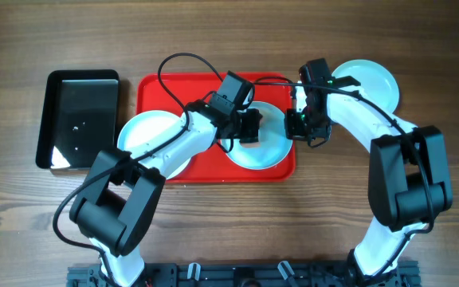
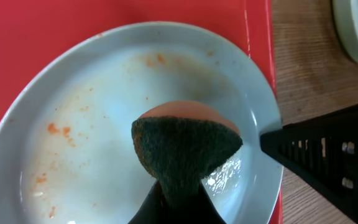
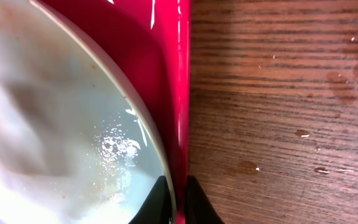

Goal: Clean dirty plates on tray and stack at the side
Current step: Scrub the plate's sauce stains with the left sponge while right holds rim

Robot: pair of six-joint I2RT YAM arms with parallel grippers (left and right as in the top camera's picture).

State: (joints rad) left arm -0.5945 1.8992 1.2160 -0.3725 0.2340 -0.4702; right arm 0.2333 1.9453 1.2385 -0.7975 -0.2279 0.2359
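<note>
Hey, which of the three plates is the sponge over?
The middle plate, at the tray's right end: the left tool holds a sponge over it. The left plate overhangs the tray's edge; the right plate sits on wood.

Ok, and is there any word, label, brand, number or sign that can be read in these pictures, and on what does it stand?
None: no text, label, brand, number or sign can be read in any view.
The plates, the red tray, the black tray, the sponge and the table all show plain surfaces.
</note>
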